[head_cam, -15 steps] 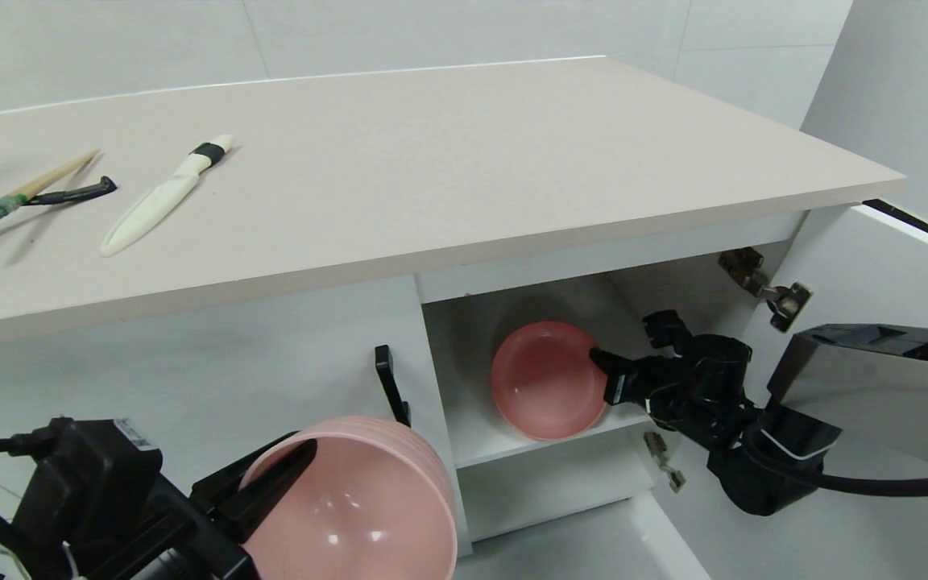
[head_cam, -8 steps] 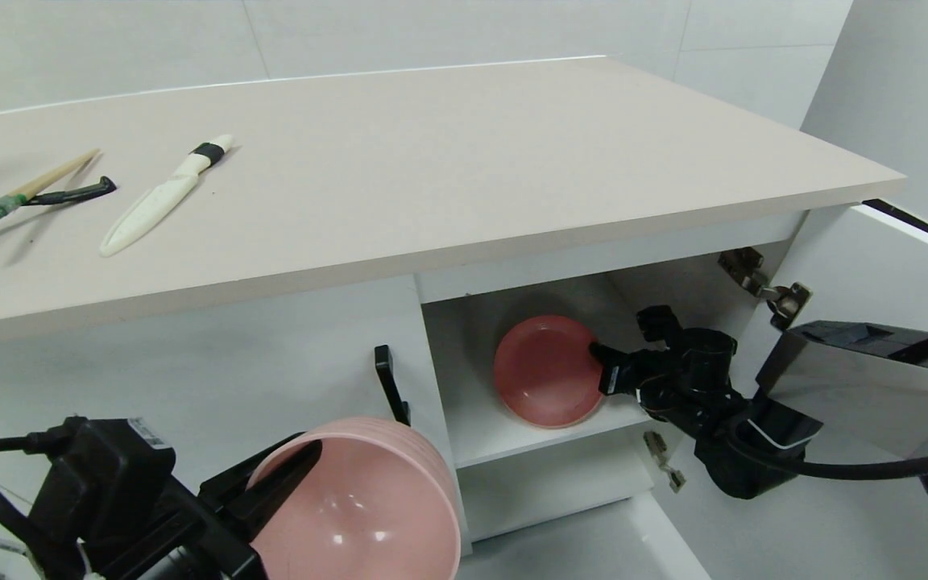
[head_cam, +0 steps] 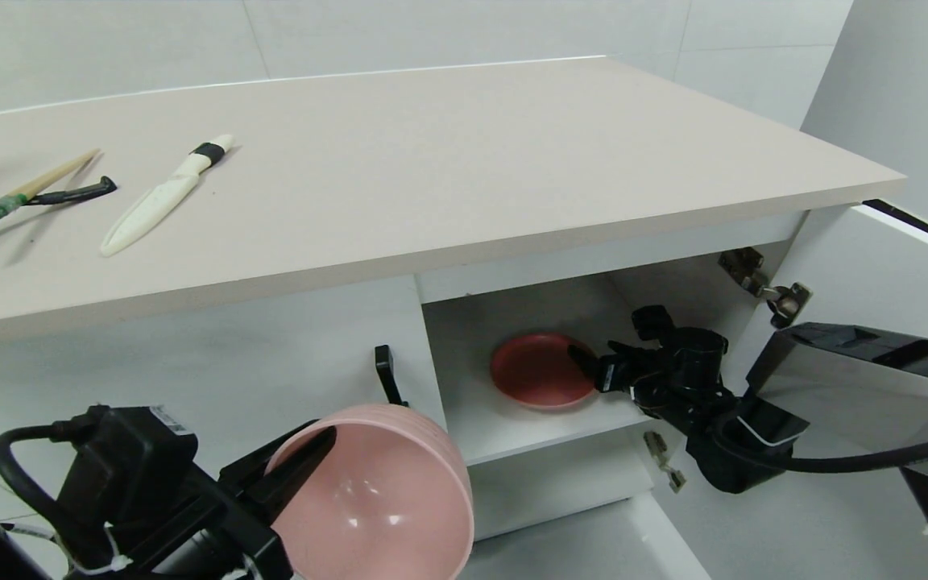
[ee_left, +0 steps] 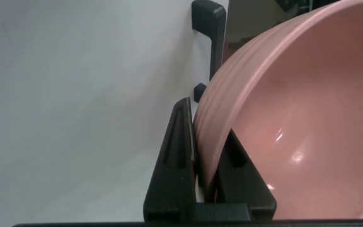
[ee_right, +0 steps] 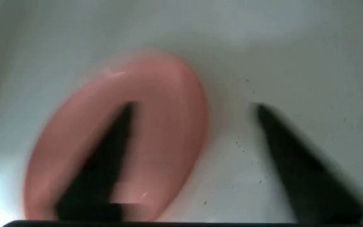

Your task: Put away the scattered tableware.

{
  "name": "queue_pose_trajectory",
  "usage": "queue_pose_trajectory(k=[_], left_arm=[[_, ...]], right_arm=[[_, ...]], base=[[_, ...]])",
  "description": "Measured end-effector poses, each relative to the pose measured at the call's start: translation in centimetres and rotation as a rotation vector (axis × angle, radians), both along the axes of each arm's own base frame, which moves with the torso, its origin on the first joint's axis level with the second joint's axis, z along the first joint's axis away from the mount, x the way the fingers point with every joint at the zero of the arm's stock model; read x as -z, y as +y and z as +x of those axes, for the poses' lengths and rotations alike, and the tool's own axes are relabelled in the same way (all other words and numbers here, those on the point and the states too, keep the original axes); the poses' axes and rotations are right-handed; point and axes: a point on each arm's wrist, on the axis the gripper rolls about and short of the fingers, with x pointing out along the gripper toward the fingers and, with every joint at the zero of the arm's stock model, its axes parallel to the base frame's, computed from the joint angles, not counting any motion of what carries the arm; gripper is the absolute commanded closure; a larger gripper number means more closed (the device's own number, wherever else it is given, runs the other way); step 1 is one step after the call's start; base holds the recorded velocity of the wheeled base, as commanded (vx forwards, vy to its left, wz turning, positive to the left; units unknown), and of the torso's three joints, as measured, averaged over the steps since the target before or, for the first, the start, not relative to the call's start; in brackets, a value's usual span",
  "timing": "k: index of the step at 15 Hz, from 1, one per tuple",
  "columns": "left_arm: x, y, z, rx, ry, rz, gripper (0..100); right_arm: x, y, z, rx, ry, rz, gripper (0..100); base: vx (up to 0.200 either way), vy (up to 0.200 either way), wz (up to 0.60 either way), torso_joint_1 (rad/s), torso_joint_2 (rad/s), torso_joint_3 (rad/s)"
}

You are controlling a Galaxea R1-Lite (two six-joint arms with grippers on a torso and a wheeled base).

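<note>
plate (head_cam: 540, 372) flat on cabinet shelf (head_cam: 512, 431), centre-right of head frame | right gripper (head_cam: 605, 338) spread wide, gripping nothing, one finger over plate's right rim | bowl (head_cam: 383, 499) lower left, rim pinched by left gripper (head_cam: 303, 467) | shelf lies up-right of bowl; right arm sits in the opening, probably must back out first

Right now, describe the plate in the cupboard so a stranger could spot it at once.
Under the right end of the beige countertop, the white cabinet stands open. On its upper shelf lies a pink plate, flat. It is shallow and smooth, unlike the deep ribbed pink bowl clamped in the left gripper outside the cabinet.
</note>
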Motion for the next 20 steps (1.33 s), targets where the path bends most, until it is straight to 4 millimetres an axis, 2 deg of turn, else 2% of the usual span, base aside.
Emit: queue_pose_trajectory(k=[3, 5, 8, 12, 14, 16, 20], left_arm=[[0.3, -0.8, 0.9, 0.008, -0.027, -0.016, 100], [0.9, -1.9, 1.2, 0.044, -0.008, 0.001, 100], [1.3, -3.7, 0.8, 0.131, -0.01, 0.036, 100], [1.4, -6.1, 2.4, 0.113, -0.061, 0.088, 100], [1.4, -7.8, 2.8, 0.084, -0.072, 0.085, 100], [1.4, -9.6, 3.2, 0.051, -0.084, 0.075, 100], [1.3, -12.6, 4.9, -0.057, -0.114, 0.044, 100]], right_arm=[[-0.5, -0.3, -0.2, 0.009, -0.021, 0.002, 0], [-1.8, -0.5, -1.6, 0.004, -0.04, 0.006, 0], [-3.4, -0.9, -5.8, -0.031, -0.061, 0.008, 0], [-4.4, -1.3, -13.2, -0.104, 0.017, -0.041, 0], [-5.3, -1.7, -15.7, -0.123, 0.009, -0.085, 0], [-6.5, -2.1, -16.8, -0.127, -0.032, -0.097, 0], [-8.0, -3.8, -17.2, -0.022, -0.117, -0.181, 0]], base=[[0.0, 0.0, 0.0, 0.0, 0.0, 0.0], [0.0, 0.0, 0.0, 0.0, 0.0, 0.0], [0.0, 0.0, 0.0, 0.0, 0.0, 0.0], [0.0, 0.0, 0.0, 0.0, 0.0, 0.0], [0.0, 0.0, 0.0, 0.0, 0.0, 0.0], [0.0, 0.0, 0.0, 0.0, 0.0, 0.0], [0.0, 0.0, 0.0, 0.0, 0.0, 0.0]])
